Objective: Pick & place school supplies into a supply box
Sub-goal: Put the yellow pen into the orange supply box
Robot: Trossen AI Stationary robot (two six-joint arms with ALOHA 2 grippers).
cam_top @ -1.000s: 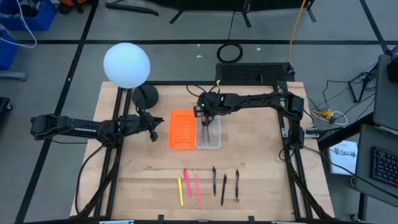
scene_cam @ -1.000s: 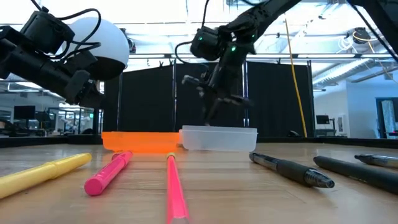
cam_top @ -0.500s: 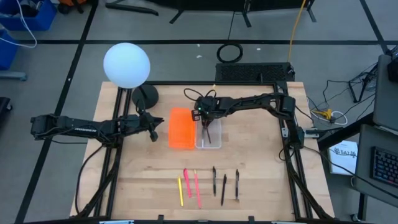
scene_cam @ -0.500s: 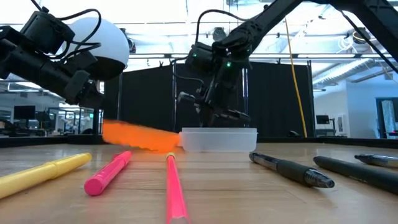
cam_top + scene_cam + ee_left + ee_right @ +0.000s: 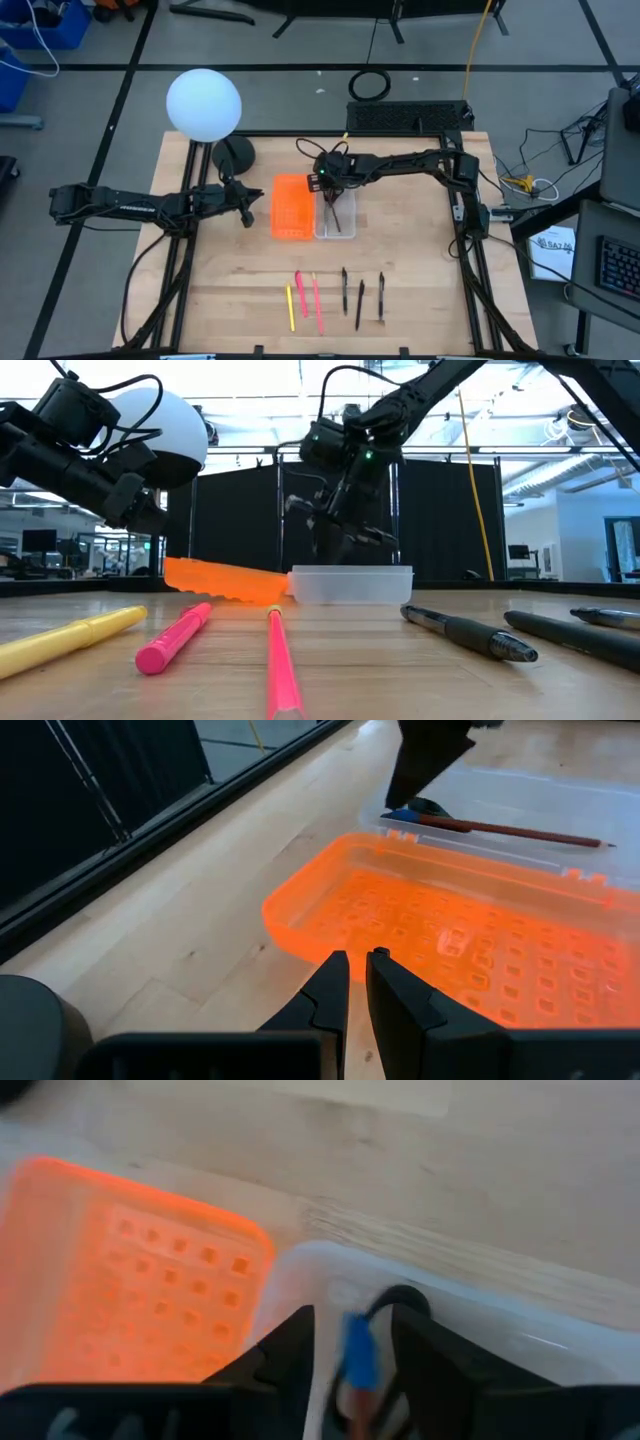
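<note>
The supply box point(image 5: 341, 228), a clear tray, stands beside an orange perforated tray point(image 5: 292, 208). A thin dark pen point(image 5: 500, 827) with a blue end point(image 5: 358, 1352) lies flat in the box. My right gripper point(image 5: 327, 187) hangs open over the box's far end, its fingers on either side of that blue end; whether they touch it, I cannot tell. My left gripper point(image 5: 357, 982) hovers shut and empty just left of the orange tray. More school supplies lie near the front edge: a yellow pen point(image 5: 290, 307), two pink ones point(image 5: 317, 303) and three dark ones point(image 5: 360, 305).
A white globe lamp point(image 5: 204, 103) on a black base stands at the table's far left corner. The orange tray point(image 5: 225, 580) shows slanted in the low view. Bare wood lies between the trays and the row of pens.
My right gripper has sunk a little over the box's far end. The dark pen that hung below it now lies in the box. The orange tray has been jolted: level before in the low view, it now slants.
</note>
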